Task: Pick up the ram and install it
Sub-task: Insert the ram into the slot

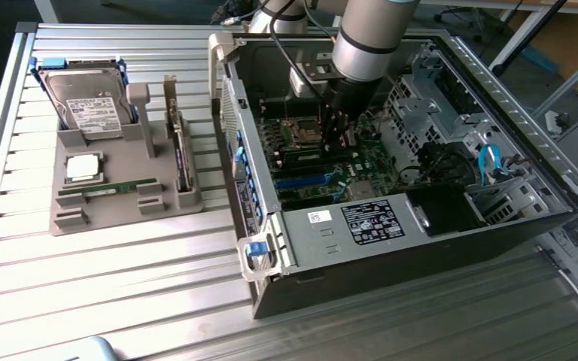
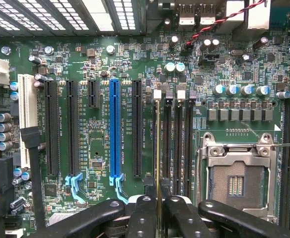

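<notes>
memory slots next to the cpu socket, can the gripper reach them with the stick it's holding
Probably yes: the gripper, shut on the ram, hangs straight over the memory slots, and no cable or card crosses them.

From my console, the gripper (image 2: 158, 208) runs off frame beside the motherboard (image 2: 100, 129); I see the ram (image 2: 158, 148) edge-on only, its chips hidden.

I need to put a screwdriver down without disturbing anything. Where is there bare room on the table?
The slatted table is bare in front of the grey parts holder, and in the strip between holder and computer case. Inside the case is crowded: the tool, shut on the ram, hangs over the motherboard.
</notes>
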{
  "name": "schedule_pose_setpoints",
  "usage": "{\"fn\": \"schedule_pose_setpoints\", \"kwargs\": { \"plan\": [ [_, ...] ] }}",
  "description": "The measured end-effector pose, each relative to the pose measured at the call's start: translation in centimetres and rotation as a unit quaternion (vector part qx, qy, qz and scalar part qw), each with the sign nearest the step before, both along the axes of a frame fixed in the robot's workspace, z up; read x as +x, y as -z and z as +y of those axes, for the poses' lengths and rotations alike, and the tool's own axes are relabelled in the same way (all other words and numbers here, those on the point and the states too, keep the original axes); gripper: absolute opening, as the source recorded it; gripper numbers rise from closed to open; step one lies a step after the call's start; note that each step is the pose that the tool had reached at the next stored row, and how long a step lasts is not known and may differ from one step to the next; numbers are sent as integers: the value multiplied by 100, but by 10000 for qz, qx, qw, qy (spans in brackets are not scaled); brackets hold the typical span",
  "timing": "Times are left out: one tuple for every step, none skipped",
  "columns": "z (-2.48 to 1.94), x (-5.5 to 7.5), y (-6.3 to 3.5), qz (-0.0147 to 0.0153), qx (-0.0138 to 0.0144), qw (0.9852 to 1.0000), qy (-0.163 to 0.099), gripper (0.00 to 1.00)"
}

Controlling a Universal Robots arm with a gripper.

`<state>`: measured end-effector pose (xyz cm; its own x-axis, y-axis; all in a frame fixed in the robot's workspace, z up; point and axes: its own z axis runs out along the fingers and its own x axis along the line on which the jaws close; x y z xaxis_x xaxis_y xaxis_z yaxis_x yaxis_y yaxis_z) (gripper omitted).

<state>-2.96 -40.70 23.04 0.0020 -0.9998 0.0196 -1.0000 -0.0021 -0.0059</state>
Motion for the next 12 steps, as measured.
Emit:
{"fn": "schedule_pose_setpoints", "kwargs": {
  "plan": [
    [0,0,1,0,0,10000,0,13],
    [0,0,3,0,0,10000,0,13],
    [0,0,5,0,0,10000,0,13],
    [0,0,8,0,0,10000,0,13],
    [0,0,11,0,1,10000,0,13],
    [0,0,14,0,0,10000,0,13],
    [0,0,17,0,0,10000,0,13],
    [0,0,19,0,0,10000,1,13],
    [0,0,20,0,-1,10000,1,13],
    [0,1,21,0,0,10000,1,13],
    [0,1,21,0,-1,10000,0,13],
    [0,1,21,0,0,10000,0,13]
  ]
}}
